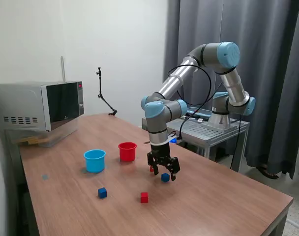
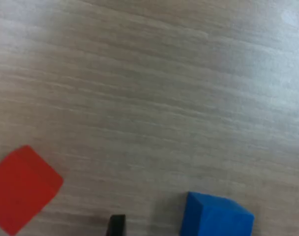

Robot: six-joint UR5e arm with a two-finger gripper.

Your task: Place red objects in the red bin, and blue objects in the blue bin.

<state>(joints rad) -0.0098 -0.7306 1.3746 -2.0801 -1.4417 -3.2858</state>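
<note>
Claw (image 1: 164, 173) spread open, low over desk's middle, blue cube (image 1: 165, 177) between fingers, red cube (image 1: 152, 169) just beside. Advice: centre on blue cube, descend squarely, close without nudging red neighbour.

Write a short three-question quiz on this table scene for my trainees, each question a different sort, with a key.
1. True or false: every cube is still outside the cups.
2. Which cube lies between the gripper fingertips? A) the blue cube near the gripper B) the far blue cube C) the front red cube
3. Fill in: in the exterior view, the blue cup stands to the ____ of the red cup.

Key:
1. True: two blue cubes and two red ones, one partly hidden behind the gripper, lie on the table.
2. A; the wrist view shows it between the open fingertips.
3. Left.
</note>
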